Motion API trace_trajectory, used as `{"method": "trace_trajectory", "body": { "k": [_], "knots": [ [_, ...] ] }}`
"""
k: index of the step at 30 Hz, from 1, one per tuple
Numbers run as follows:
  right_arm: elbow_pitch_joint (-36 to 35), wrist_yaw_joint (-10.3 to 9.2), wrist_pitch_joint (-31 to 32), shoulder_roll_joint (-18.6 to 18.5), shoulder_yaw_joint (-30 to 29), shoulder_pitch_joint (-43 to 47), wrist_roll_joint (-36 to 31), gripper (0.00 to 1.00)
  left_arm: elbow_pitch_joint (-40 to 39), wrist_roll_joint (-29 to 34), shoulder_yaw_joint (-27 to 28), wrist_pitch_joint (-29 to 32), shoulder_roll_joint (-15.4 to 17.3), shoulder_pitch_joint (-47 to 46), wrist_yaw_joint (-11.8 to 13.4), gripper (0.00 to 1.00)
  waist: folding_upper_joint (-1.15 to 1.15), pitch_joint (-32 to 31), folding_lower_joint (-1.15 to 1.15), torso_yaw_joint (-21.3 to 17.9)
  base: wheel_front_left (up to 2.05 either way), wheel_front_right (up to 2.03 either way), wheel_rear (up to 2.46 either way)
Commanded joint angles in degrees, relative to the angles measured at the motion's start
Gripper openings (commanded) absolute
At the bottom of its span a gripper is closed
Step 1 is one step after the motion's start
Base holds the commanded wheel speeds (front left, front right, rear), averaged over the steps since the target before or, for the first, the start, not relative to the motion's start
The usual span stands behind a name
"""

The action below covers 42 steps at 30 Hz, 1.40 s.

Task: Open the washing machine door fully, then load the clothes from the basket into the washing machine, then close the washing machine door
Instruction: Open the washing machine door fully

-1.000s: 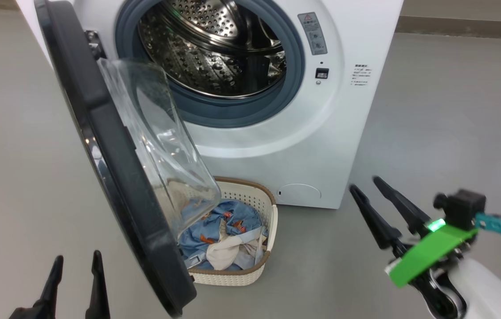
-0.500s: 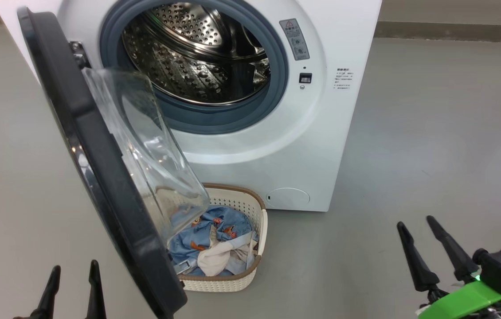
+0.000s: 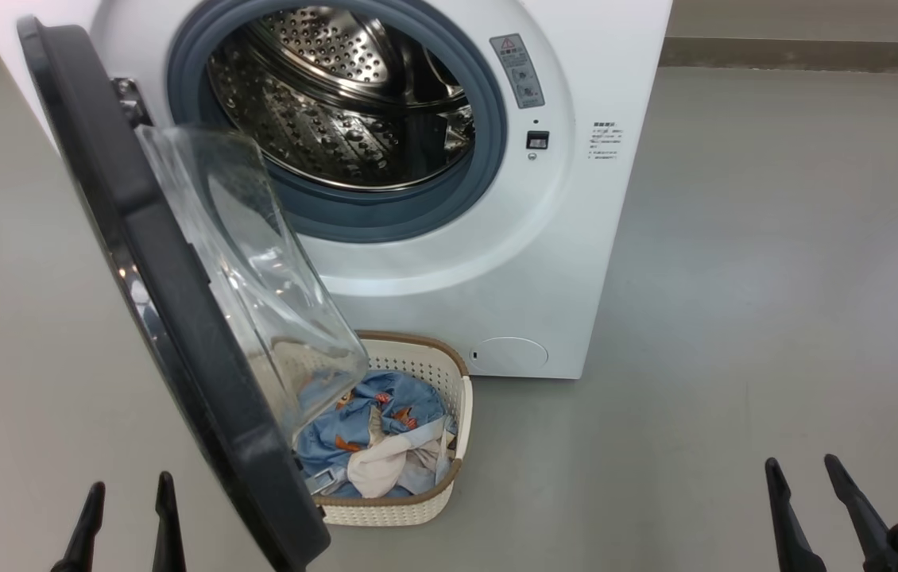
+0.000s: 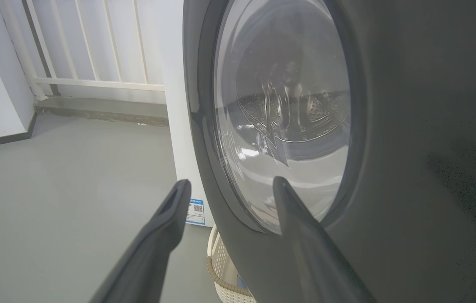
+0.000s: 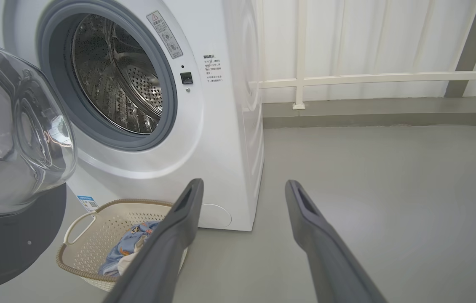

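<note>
— Where do the edges stand?

— The washing machine door (image 3: 131, 214) is swung out on its left hinge, its dark rim running down between my left gripper (image 3: 131, 481) and the basket (image 3: 461, 397). In the head view it covers the basket's left part. The clothes (image 3: 385, 429) lie in the basket, on the floor just in front of the washing machine (image 3: 528, 262).

— Room to move?

— Bare grey floor (image 3: 735, 318) lies right of the machine, and my right gripper (image 3: 800, 461) hangs over it, well apart from the basket. Both claws are spread wide and hold nothing.

— Any writing?

— A warning label (image 3: 519, 71) with a red triangle, a block of small print (image 3: 604, 141) (too small to read), and a blue sticker (image 4: 195, 211) with a square code.
</note>
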Motion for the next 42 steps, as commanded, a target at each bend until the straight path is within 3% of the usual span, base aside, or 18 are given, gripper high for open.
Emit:
{"method": "trace_trajectory", "body": {
  "k": [1,22,23,25,36,42],
  "knots": [
    [-1.3,0.09,-0.7,-0.3,0.1,-0.5,-1.3,1.0,-1.2,0.0,2.2,-0.4,0.7,-0.4,0.2,1.0,0.0,-0.1,0.0,-0.6,0.0,0.0,0.0],
    [-0.8,0.09,-0.7,0.5,-2.2,-0.7,-3.8,1.0,-0.9,0.1,2.9,-0.4,0.7,-0.1,-0.3,1.0,0.0,0.4,0.0,-0.3,0.0,0.0,0.0],
    [-0.8,0.09,-0.7,0.4,-2.2,-0.7,-3.8,1.0,-0.7,0.0,2.8,-0.4,0.7,-0.1,-0.3,0.6,0.0,0.5,0.0,-0.3,0.0,0.0,0.0],
    [-0.7,0.09,-0.7,0.3,-2.1,-0.7,-3.8,1.0,-0.3,-0.3,2.7,-0.4,0.7,-0.1,-0.5,0.0,0.0,0.5,0.0,-0.2,0.0,0.0,0.0],
    [-0.7,0.09,-0.7,0.1,-1.7,-0.6,-3.8,1.0,1.0,-1.9,3.7,-0.4,0.7,-0.3,-1.0,0.0,0.0,0.6,0.0,0.2,0.0,0.0,0.0],
    [-0.9,0.09,-0.7,0.2,-1.9,-0.6,-3.9,1.0,-4.0,-3.9,9.9,-0.4,0.7,-2.3,2.8,0.0,0.0,0.6,0.0,0.4,0.0,0.0,0.0]
  ]
}}
